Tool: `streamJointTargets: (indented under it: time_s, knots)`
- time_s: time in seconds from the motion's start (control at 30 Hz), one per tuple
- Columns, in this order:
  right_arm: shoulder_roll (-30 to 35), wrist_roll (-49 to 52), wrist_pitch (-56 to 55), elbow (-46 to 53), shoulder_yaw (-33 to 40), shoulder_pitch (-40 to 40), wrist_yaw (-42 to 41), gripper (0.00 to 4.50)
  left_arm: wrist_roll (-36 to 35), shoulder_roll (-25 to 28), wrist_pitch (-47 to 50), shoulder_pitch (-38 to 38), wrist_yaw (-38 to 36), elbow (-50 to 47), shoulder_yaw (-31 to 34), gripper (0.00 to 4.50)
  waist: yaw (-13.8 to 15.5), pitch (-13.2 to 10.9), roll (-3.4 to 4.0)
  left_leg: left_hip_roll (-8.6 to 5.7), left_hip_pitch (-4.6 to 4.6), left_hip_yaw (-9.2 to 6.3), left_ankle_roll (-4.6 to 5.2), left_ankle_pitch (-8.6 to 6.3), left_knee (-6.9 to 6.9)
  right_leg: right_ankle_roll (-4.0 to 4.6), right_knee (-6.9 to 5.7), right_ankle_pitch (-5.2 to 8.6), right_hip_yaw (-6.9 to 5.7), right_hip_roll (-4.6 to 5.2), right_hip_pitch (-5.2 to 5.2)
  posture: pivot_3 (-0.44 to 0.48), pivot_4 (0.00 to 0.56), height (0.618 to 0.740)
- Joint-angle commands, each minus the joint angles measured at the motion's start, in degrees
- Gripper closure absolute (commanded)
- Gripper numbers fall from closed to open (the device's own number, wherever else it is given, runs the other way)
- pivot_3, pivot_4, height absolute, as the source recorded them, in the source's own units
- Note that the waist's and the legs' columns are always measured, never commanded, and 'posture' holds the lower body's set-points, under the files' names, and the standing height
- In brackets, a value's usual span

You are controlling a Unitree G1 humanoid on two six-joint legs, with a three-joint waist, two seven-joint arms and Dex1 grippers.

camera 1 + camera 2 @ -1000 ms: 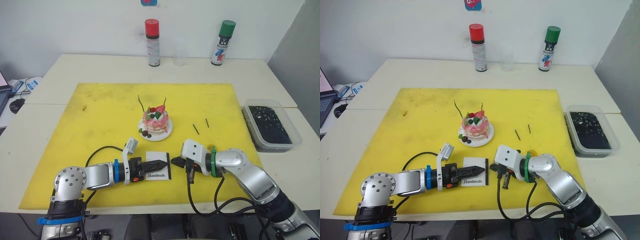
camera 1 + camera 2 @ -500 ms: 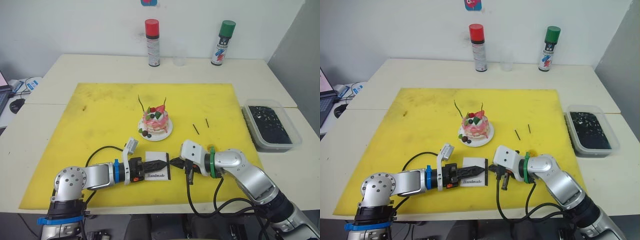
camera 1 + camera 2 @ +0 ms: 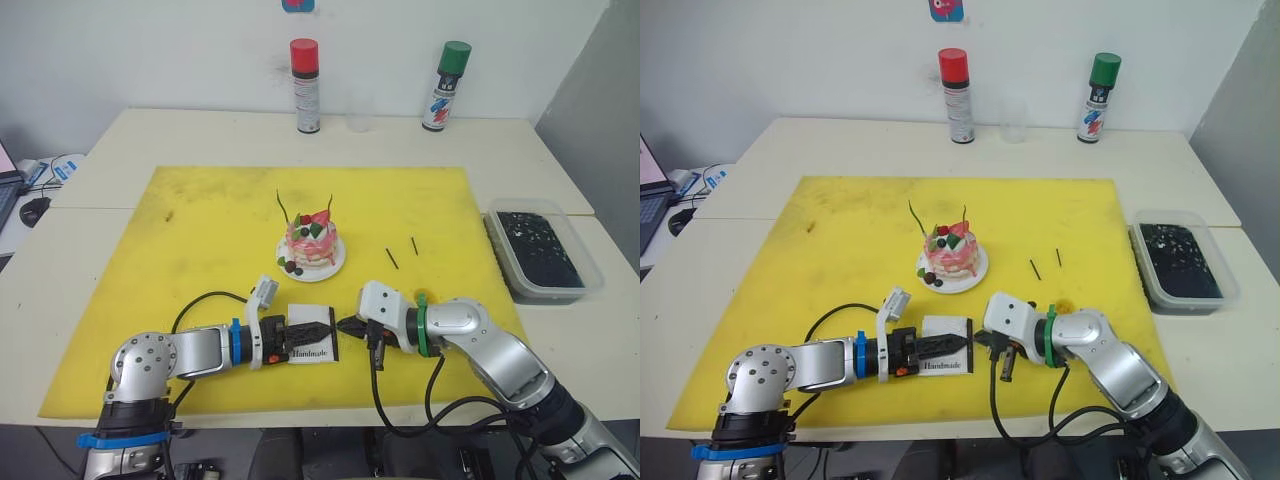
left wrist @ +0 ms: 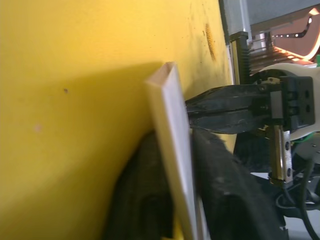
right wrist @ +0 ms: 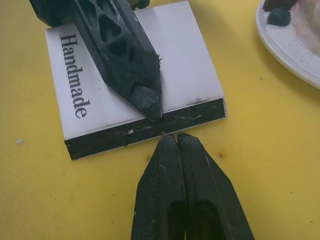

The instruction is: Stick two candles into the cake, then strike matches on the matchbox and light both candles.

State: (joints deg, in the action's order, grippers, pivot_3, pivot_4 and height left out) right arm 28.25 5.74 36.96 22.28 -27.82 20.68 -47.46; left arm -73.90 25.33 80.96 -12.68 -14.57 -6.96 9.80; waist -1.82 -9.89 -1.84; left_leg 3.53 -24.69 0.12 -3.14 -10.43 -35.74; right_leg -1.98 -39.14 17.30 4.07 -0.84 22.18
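Note:
The cake (image 3: pixel 312 243) stands on its white plate (image 3: pixel 335 266) mid-mat, with two candles (image 3: pixel 283 207) (image 3: pixel 329 203) upright in it, unlit. My left gripper (image 3: pixel 325 328) is shut on the matchbox (image 3: pixel 312 347), whose white edge (image 4: pixel 172 150) sits between its fingers. My right gripper (image 5: pixel 170 137) is shut, its tips touching the box's dark striking strip (image 5: pixel 190 116). I see nothing between its fingers. Two matches (image 3: pixel 392 258) (image 3: pixel 414 245) lie on the mat to the right of the cake.
A yellow mat (image 3: pixel 200 230) covers the table. A red-capped can (image 3: pixel 304 85), a small clear cup (image 3: pixel 358 121) and a green-capped can (image 3: pixel 447 85) stand at the back. A clear tub of dark stuff (image 3: pixel 540 250) sits at the right.
My right gripper has crept left until its tips meet the matchbox's strip edge. The left gripper and the box have shifted only slightly.

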Motion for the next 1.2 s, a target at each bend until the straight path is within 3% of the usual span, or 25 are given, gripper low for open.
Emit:
streamJointTargets:
  time_s: [0.03,0.3,0.63,0.87,1.2]
  knots:
    - [-0.78,0.55,0.92,1.89,0.50,-0.22,0.89,4.50,4.78,0.25,-0.24,2.17,0.88,2.34,-1.59,4.49,-0.01,0.11,0.12,0.00,0.02,0.00,0.00,0.00,0.00,0.00,0.00,0.00,0.00,0.00,0.01,0.000,0.150,0.740]
    - [1.10,3.70,3.94,7.10,7.81,-2.21,2.46,4.50,4.46,0.13,-0.96,2.63,-0.29,1.92,-0.89,4.49,-0.01,0.12,0.13,-0.01,0.25,0.06,0.00,0.00,0.00,0.27,0.06,0.13,0.08,0.04,0.03,0.000,0.150,0.740]
    - [0.69,8.44,0.83,12.18,21.27,-8.50,7.72,4.50,-12.53,2.04,-0.04,0.91,-1.45,-4.91,5.05,4.49,0.01,0.03,0.00,0.02,-0.10,0.01,0.00,0.00,0.09,0.06,0.07,0.02,0.00,-0.01,0.08,0.000,0.150,0.740]
    - [-3.06,4.45,-5.46,6.03,22.24,-7.70,14.53,2.20,-17.22,6.22,-3.60,1.47,1.30,-9.42,3.79,4.50,0.00,-0.06,-0.11,0.00,-0.13,0.03,-0.01,0.00,0.26,0.08,0.15,0.04,0.01,0.01,0.12,0.000,0.150,0.740]
    - [-14.12,-2.33,-10.72,-10.49,21.67,-3.76,28.33,2.20,-20.45,7.98,-8.48,2.55,5.26,-12.24,0.21,4.50,0.01,-0.08,-0.13,0.00,-0.12,0.06,-0.01,0.00,0.35,0.20,0.14,0.00,0.04,0.00,0.15,0.000,0.150,0.740]
